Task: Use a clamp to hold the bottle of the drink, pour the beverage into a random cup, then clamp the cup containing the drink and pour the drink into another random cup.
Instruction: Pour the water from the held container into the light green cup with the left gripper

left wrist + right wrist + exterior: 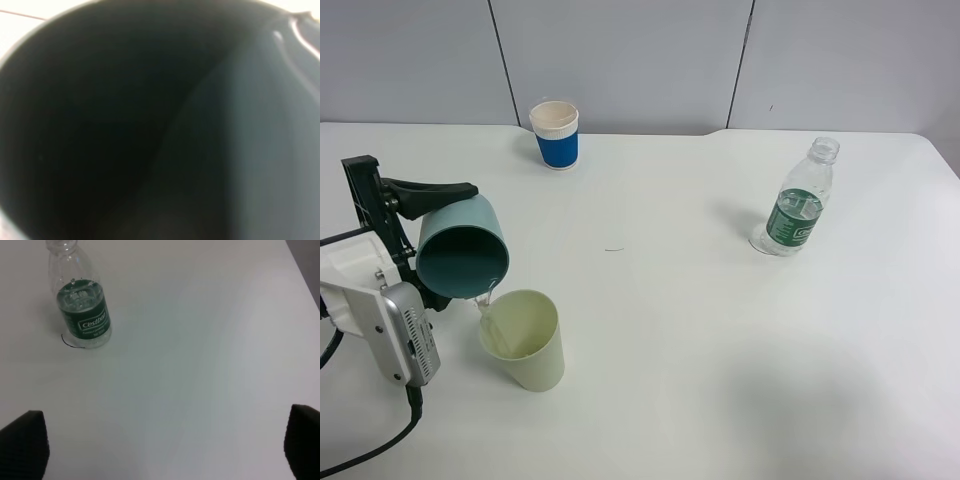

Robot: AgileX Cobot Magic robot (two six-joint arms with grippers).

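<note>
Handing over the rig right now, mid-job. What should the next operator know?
Left pincer: shut on the teal cup, tipped over the pale green cup; water is streaming in.
Right pincer: open, empty, over bare table near the bottle.
Bottle: upright at the right, uncapped, partly full.
Done: bottle poured into the teal cup.
Left: finish this pour, then probably set the teal cup down.
</note>
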